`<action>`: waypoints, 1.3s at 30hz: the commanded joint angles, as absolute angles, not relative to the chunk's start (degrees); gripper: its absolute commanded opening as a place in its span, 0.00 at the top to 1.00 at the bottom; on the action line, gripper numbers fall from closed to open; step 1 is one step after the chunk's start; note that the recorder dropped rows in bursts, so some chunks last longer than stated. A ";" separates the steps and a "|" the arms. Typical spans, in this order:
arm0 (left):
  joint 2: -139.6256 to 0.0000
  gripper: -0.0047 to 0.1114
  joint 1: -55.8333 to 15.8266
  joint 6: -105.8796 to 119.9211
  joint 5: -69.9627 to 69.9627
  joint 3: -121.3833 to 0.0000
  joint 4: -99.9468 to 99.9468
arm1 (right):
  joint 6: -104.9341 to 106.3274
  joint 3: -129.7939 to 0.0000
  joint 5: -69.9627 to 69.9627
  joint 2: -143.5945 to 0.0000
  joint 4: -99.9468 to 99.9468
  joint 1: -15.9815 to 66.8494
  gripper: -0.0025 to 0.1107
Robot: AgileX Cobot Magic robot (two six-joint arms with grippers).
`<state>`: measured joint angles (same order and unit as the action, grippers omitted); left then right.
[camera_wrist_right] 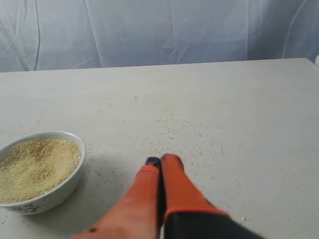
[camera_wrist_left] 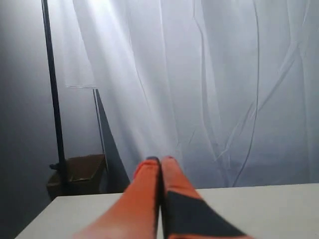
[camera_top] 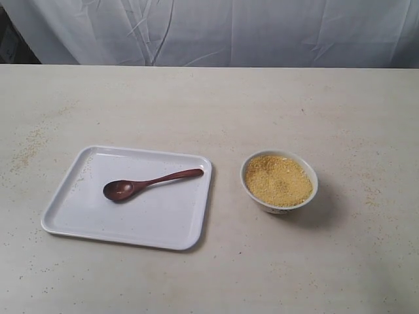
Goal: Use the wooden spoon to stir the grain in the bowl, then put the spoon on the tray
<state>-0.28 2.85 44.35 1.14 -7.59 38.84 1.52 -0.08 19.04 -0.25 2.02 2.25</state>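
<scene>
The dark reddish-brown wooden spoon (camera_top: 145,184) lies on the white rectangular tray (camera_top: 167,222) at the left of the exterior view, its oval bowl toward the left. To its right stands the small white bowl (camera_top: 310,193) filled with golden-yellow grain (camera_top: 278,180). Neither arm appears in the exterior view. My left gripper (camera_wrist_left: 160,161) is shut with nothing in it and points at the curtain above the table edge. My right gripper (camera_wrist_right: 161,160) is shut and empty, hovering over bare table beside the bowl (camera_wrist_right: 60,193) and its grain (camera_wrist_right: 35,167).
Loose grains are scattered over the beige table (camera_top: 216,104), mostly at the far left and around the bowl. A white curtain (camera_top: 216,29) hangs behind the table. A dark pole (camera_wrist_left: 52,94) and a brown box (camera_wrist_left: 77,174) stand beyond the table's edge in the left wrist view.
</scene>
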 commanded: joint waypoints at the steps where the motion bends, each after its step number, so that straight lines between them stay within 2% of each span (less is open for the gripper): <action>1: 0.00 0.96 3.39 43.10 2.54 -6.16 37.89 | 1.46 0.00 18.66 0.00 2.03 2.48 0.98; 3: 0.00 0.96 3.39 33.30 4.33 -4.92 27.53 | 1.46 0.00 18.66 0.00 2.03 2.48 0.98; 6: 0.00 0.96 3.39 -2.40 3.81 -1.83 -2.72 | 1.46 0.00 18.66 0.00 2.03 2.48 0.98; 8: 0.00 0.96 3.39 -15.51 2.90 0.00 -14.33 | 1.46 0.00 18.66 0.00 2.03 2.48 0.98; 15: 0.00 0.96 3.39 5.15 6.88 0.00 3.05 | 1.46 0.00 18.66 0.00 2.03 2.48 0.98; 23: 0.00 0.96 3.39 -2.74 6.88 0.00 -3.71 | 1.46 0.00 18.66 0.00 2.03 2.48 0.98; 39: 0.00 0.96 3.39 -2.51 7.23 0.00 -3.25 | 1.46 0.00 18.66 0.00 2.03 2.48 0.98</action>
